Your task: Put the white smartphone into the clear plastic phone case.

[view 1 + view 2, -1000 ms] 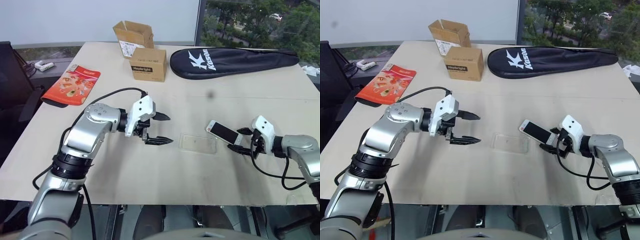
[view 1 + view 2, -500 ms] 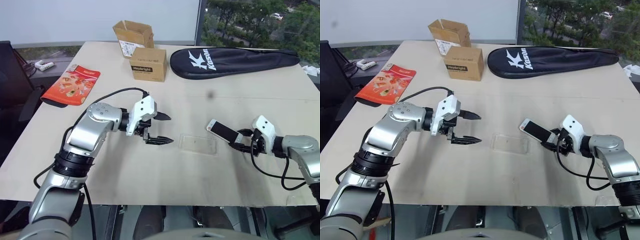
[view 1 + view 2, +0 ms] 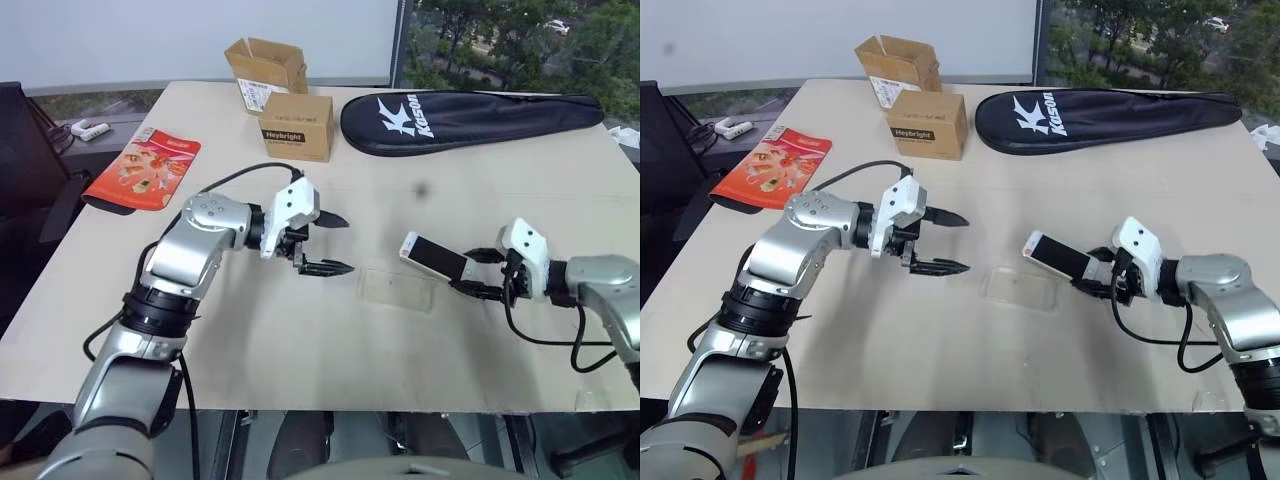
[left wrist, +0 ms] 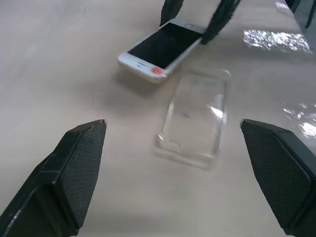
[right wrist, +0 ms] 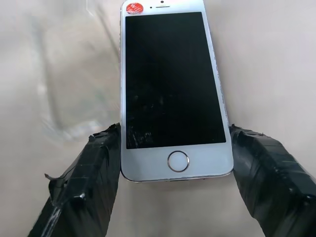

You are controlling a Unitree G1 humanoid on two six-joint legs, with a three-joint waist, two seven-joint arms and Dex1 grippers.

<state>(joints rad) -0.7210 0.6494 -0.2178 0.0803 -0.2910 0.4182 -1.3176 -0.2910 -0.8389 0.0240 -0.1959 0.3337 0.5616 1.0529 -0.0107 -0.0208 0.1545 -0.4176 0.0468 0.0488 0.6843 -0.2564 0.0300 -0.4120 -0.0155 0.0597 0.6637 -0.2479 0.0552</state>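
The white smartphone [image 3: 432, 257] has a black screen and a red sticker at its far end. My right gripper [image 3: 468, 272] is shut on its home-button end, and the black fingers [image 5: 98, 173] press both long edges. The phone hangs tilted above the table, its free end just behind the right half of the clear plastic phone case [image 3: 397, 288]. The case lies flat and empty on the table [image 3: 300, 340]. My left gripper [image 3: 345, 243] hovers open just left of the case, its fingers [image 4: 74, 173] spread wide with nothing between them.
A black racket bag [image 3: 470, 108] lies at the far right. Two cardboard boxes [image 3: 297, 127] stand at the far middle. A red packet [image 3: 142, 168] lies at the far left, by the table's left edge.
My right gripper has closed on the phone, lifted it and carried it left towards the case. My left gripper has shifted slightly up and towards the case, still open.
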